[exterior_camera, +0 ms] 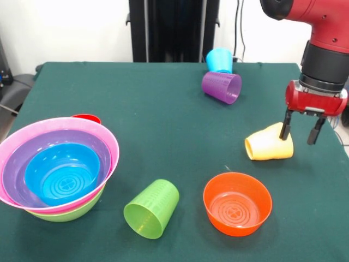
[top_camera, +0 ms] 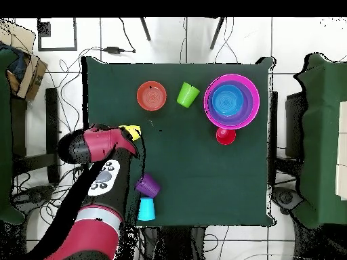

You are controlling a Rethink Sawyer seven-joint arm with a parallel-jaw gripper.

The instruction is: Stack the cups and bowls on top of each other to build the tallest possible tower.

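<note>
The tower stands at the front view's left: a blue bowl nested in purple, pink and lime green bowls; it also shows in the overhead view. An orange bowl stands upright alone. A lime green cup lies on its side beside it. A pale yellow cup lies on its side at the right. My gripper is open at that cup's closed end, one finger in front of it. Purple and light blue cups lie at the far edge.
A small red piece sits just behind the tower. The green table ends close to the right of my gripper. In the overhead view the arm covers the gripper and most of the yellow cup.
</note>
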